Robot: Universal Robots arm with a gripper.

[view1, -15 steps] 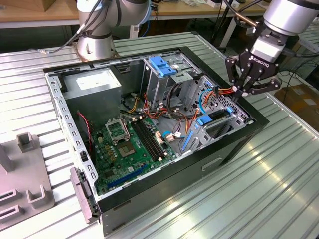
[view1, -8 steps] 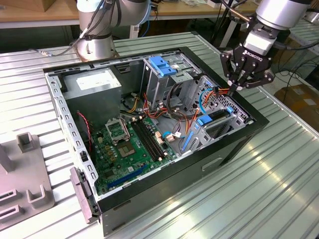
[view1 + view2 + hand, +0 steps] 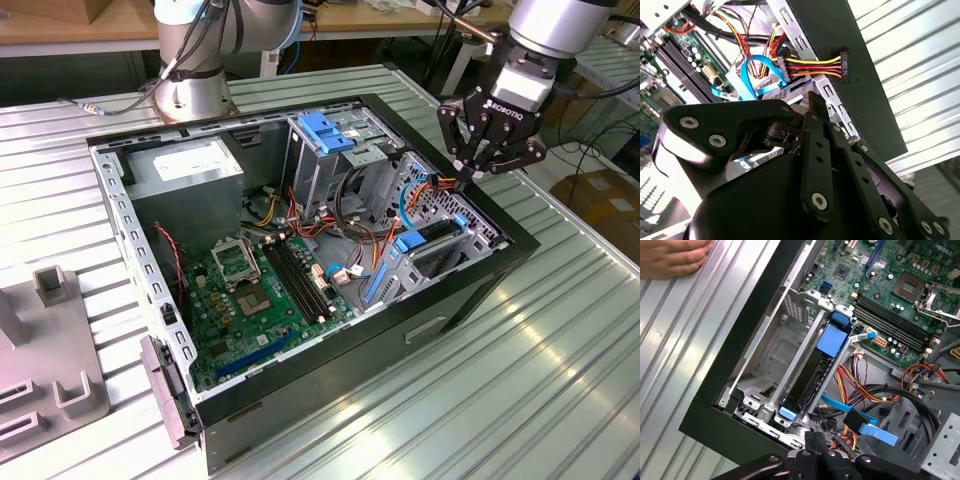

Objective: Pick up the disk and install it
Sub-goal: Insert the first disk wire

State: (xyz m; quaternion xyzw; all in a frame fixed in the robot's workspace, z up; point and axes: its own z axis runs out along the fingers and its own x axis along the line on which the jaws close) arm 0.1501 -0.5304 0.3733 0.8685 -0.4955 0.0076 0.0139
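Gripper [image 3: 467,174] hovers over the case [image 3: 520,245] at the exterior view's right end, fingers pinched narrow with nothing seen between them. Disk [image 3: 812,375] stands edge-on in the bay just below. Risk: fingertips snag the loose cables [image 3: 855,385] just beside it. Whether the disk is fully seated cannot be told.

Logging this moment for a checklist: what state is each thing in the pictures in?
computer case, open, lying on its side.
disk, on edge in the drive bay.
gripper, shut, above the drive bay.
memory slots, empty.
power connector, unplugged.
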